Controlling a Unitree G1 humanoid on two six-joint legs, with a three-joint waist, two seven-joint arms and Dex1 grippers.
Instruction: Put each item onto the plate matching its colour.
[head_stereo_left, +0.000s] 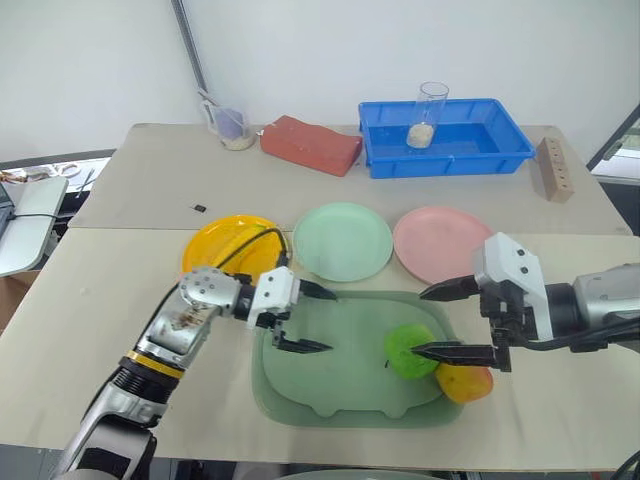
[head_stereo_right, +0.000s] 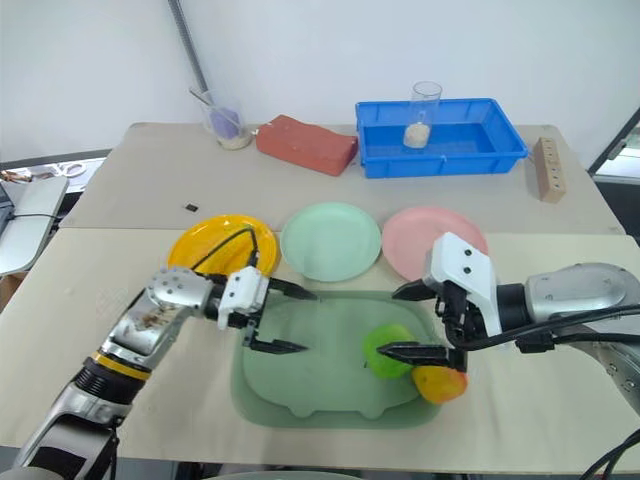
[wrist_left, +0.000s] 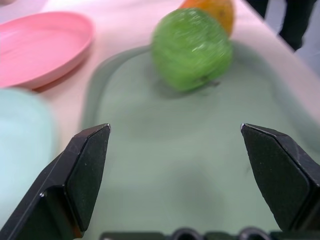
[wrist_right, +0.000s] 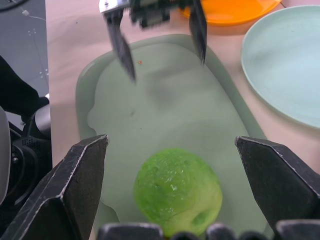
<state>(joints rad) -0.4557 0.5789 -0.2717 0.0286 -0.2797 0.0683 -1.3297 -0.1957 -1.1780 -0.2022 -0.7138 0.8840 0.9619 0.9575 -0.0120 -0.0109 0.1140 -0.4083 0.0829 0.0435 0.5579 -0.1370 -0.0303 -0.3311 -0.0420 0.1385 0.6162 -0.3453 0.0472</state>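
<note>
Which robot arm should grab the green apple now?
Probably the right. The right gripper hangs open right beside the green apple on the tray, while the open left gripper sits across the tray from it.

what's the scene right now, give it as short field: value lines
left gripper: left gripper open, empty, over the left part of the green tray
right gripper: right gripper open, empty, above the green apple
green apple: on the tray's right side
red-and-yellow apple: red-and-yellow apple at the tray's right edge, beside the green apple
plates: yellow plate, mint green plate, pink plate in a row behind the tray; mint and pink hold no fruit
task state: neither apple on a plate yet
</note>
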